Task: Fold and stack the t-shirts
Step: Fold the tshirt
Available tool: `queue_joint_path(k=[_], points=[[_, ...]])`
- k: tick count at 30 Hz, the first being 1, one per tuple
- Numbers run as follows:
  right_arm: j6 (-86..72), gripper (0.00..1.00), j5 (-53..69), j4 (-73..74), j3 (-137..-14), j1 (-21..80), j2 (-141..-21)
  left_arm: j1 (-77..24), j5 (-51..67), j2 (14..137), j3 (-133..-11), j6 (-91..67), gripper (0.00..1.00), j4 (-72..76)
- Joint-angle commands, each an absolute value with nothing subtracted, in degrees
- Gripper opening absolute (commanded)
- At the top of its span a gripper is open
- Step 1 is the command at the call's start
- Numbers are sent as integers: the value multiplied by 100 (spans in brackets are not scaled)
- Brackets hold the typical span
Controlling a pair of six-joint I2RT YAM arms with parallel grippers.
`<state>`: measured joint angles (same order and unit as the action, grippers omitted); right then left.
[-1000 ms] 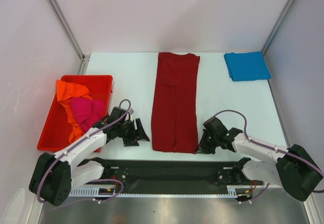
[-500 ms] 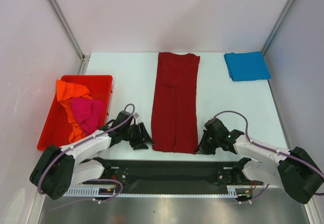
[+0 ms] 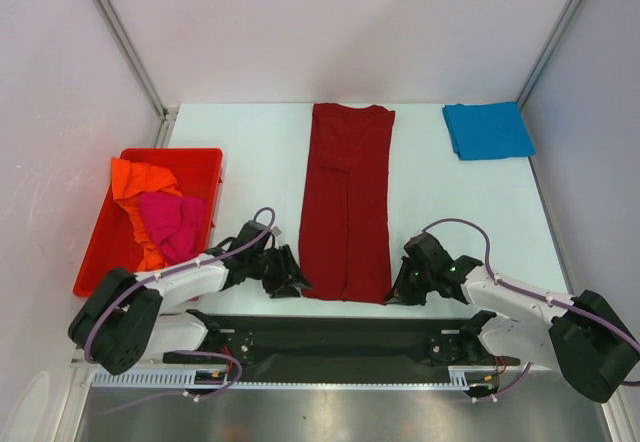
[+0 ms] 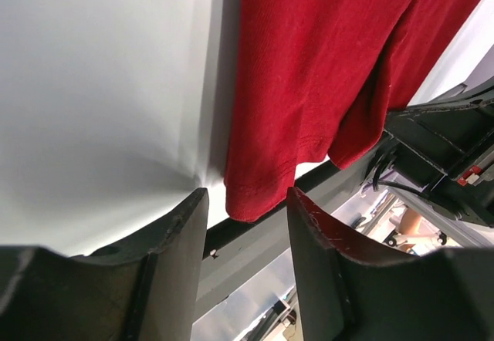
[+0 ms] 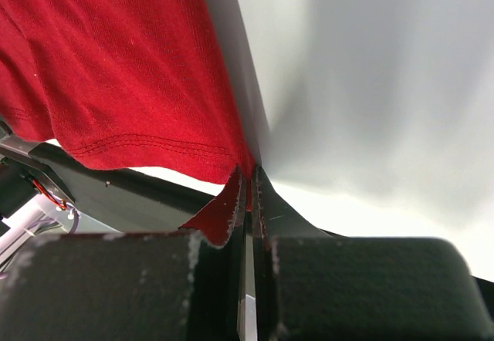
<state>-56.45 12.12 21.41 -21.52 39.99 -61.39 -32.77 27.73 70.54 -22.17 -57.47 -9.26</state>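
With right gripper (image 5: 248,177) clamped shut on dark red t-shirt (image 3: 347,192), lower centre, close half-open, empty left gripper (image 4: 245,202) over opposite hem corner. Lift both level

dark red t-shirt (image 3: 345,202): matt knit cloth, stitched hem
table (image 3: 450,202): smooth, matt white
bin (image 3: 100,257): glossy red plastic

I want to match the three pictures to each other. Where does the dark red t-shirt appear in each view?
Top external: the dark red t-shirt lies mid-table, a long strip from far to near.
Left wrist: the dark red t-shirt fills the upper right, hem corner near centre.
Right wrist: it fills the upper left.
Shared landmark: the black strip just under the near hem.
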Motion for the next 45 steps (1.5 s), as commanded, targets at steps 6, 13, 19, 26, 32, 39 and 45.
queue_joint_path(k=[6, 13, 19, 26, 32, 39, 45], points=[[-5484, 0, 1160, 2698, -2268, 3990, -6029, -3375, 2883, 7286, -2206, -5687, 41, -562], [-5546, 0, 1151, 2619, -2250, 3999, -5986, -3393, 2962, 7208, -2171, -5599, 21, -536], [-5572, 0, 1125, 2672, -2232, 4025, -5933, -3393, 2409, 6707, -2452, -5064, 0, -1493], [-5537, 0, 1090, 2865, -2171, 4096, -5757, -3445, 2180, 6197, -2286, -4816, 0, -2057], [-5677, 0, 1125, 2699, -2083, 4210, -5766, -3647, 2434, 6486, -2118, -4992, 0, -1618], [-5836, 0, 1116, 2487, -2109, 4394, -5924, -3893, 2285, 6557, -2443, -4948, 0, -1714], [-5687, 4, 835, 2970, -2399, 4474, -5801, -3999, 2276, 6644, -2593, -4940, 1, -1749]])
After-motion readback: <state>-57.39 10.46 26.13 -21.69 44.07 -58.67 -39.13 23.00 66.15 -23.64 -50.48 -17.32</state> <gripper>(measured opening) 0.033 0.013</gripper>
